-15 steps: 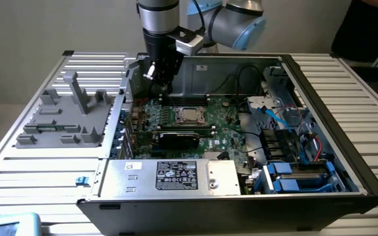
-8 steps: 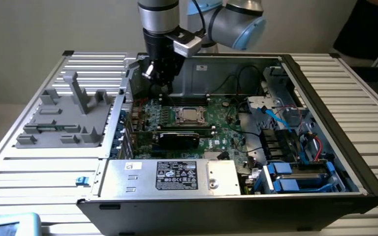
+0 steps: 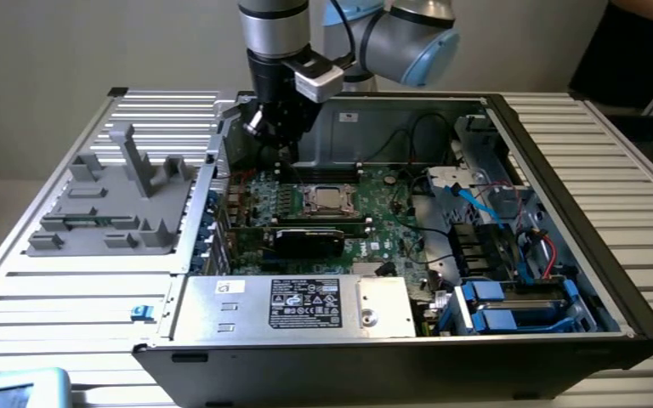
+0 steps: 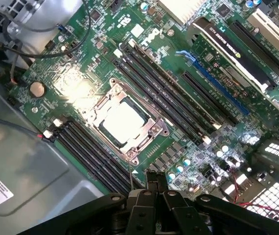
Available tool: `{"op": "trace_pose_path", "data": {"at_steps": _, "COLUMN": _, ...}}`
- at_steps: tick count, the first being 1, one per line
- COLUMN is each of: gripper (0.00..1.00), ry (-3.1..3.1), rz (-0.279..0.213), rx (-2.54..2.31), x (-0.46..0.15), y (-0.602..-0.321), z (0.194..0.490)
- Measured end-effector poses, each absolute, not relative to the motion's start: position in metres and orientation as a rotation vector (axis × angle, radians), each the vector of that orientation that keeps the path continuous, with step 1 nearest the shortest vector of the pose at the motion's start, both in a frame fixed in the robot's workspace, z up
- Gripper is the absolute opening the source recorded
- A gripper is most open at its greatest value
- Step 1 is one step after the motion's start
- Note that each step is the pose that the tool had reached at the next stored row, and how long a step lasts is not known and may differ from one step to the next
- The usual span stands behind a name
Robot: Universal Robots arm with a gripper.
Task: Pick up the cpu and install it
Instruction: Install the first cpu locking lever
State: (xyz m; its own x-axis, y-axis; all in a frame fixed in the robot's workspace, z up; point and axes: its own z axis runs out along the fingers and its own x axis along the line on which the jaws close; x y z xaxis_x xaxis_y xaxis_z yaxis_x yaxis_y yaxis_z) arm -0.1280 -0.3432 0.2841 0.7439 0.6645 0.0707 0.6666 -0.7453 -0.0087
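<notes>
Cpu (image 3: pixel 329 198) lay flat in socket at mid motherboard (image 3: pixel 393 223), framed by metal bracket (image 4: pixel 157 129), betw. two banks of RAM slots (image 4: pixel 165 94). Gripper (image 4: pixel 155 179) hung over board just off a socket corner, fingers pressed together, pinching nothing. Judged the chip light, stiff, smooth-lidded so prob. slippery; underside contacts fragile. Best hold: two opposite edges, kept level, gentle squeeze. Bracket crowded the edges, so little finger room.

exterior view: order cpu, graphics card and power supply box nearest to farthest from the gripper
1. cpu, centre of the view, right beside the gripper.
2. graphics card, just camera-side of the cpu.
3. power supply box, lowest in the view, nearest the camera.
</notes>
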Motion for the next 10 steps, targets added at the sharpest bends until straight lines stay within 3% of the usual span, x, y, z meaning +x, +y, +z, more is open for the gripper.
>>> {"op": "trace_pose_path", "data": {"at_steps": 10, "gripper": 0.11, "ry": -0.896, "rz": -0.102, "rx": -2.980, "x": -0.1280, "y": -0.3432, "z": 0.2841}}
